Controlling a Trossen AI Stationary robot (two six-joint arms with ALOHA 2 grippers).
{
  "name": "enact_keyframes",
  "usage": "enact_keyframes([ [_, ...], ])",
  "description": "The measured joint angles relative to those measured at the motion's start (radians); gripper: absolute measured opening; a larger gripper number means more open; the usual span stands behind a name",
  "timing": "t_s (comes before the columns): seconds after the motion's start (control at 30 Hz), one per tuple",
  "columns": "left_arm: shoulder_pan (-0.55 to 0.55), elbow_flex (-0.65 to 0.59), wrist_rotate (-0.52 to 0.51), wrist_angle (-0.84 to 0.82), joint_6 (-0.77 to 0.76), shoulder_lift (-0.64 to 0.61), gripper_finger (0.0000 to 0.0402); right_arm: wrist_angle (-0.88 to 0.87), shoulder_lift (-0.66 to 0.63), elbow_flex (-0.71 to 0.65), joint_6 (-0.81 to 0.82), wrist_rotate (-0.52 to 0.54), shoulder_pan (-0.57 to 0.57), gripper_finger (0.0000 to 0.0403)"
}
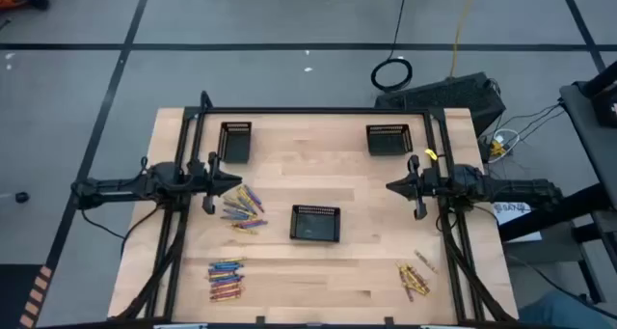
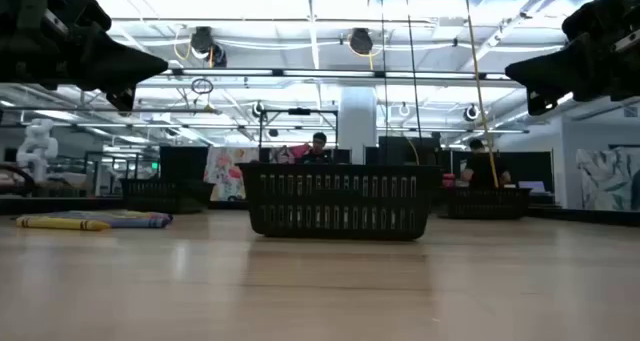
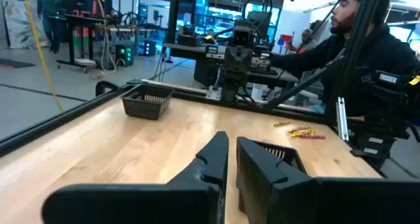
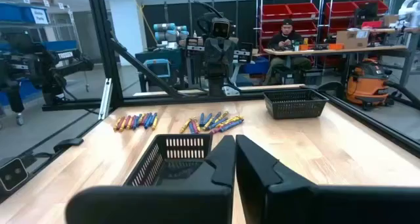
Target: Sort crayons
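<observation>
Low view: both arms cut off by the top edge, grippers visible. Middle tray (image 2: 340, 201) hides the table behind it. Only a few crayons (image 2: 90, 220) visible, at left, colours blurred together.

High view: yellow crayons (image 1: 415, 277) too small to count (same for the other two heaps).

Left wrist view: left gripper (image 3: 231, 159) base cut off by the bottom edge; person (image 3: 367, 60) partly behind a frame post.

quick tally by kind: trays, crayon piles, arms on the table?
Small black mesh trays: 3, far left, far right, centre
Piles of thin coloured wax crayons: 3, by the left gripper, near left, near right
Dark robot arms: 2, both raised
Total: 8
</observation>
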Motion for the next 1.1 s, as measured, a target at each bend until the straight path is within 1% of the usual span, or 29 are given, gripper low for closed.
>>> enact_keyframes([
  [1.1, 0.0, 0.0, -0.001, -0.007, 0.0, 0.004, 0.0035, 0.0, 0.014, 0.0, 0.0, 0.0, 0.0, 0.0],
])
